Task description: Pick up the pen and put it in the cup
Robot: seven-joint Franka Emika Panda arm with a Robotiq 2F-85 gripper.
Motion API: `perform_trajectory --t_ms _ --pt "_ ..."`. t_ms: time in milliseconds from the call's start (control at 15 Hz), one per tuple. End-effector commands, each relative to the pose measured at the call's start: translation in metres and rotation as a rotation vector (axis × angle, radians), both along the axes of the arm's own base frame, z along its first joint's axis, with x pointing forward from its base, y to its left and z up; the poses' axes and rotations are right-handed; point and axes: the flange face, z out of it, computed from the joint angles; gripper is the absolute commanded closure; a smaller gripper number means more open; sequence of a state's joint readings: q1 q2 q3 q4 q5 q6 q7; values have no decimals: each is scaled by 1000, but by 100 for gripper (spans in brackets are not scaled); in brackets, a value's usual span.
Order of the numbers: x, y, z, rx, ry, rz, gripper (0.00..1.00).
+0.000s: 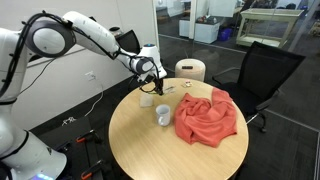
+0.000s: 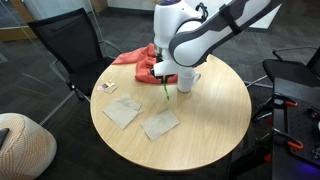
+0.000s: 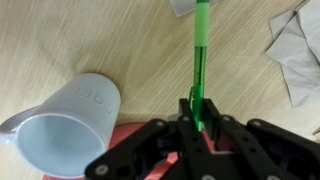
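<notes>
I have the pen [image 3: 200, 55] clamped in the gripper [image 3: 200, 118]; both fingers are closed on its green barrel, and the rest of it runs out ahead of them over bare wood; in an exterior view the pen [image 2: 163, 92] hangs point-down beneath the gripper [image 2: 161, 78], and I cannot tell whether its tip touches the table [image 2: 205, 130]

The cup [image 3: 75, 120] sits just beside the pen, apart from it, mouth towards the wrist camera, handle at the picture's left edge; in both exterior views the cup [image 1: 162, 115] [image 2: 188, 80] stands upright on the wood, near the middle of the table, partly behind the gripper in one of them

The cloth [image 1: 205, 115] lies bunched just beside the cup and spreads towards the rim by the chair [image 1: 265, 65]; two papers [image 2: 122, 112] [image 2: 160, 124] lie flat on the chair-side half of the table, the first close to the rim; a cylinder [image 1: 190, 70] stands beyond the far rim

Open room: the wide bare stretch of table [image 1: 150, 150] from the cup to the near rim in one exterior view; the bare half away from the papers in the other
</notes>
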State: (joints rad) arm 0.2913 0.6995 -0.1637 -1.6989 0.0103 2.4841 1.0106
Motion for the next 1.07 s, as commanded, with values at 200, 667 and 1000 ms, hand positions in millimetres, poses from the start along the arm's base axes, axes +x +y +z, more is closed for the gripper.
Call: perform_trajectory --t_ms 200,667,1000 --pt "-17 3 56 -118 -9 -78 96" --pt "-32 0 90 -231 -40 -171 96" --pt "-45 -7 111 -364 -48 -248 96"
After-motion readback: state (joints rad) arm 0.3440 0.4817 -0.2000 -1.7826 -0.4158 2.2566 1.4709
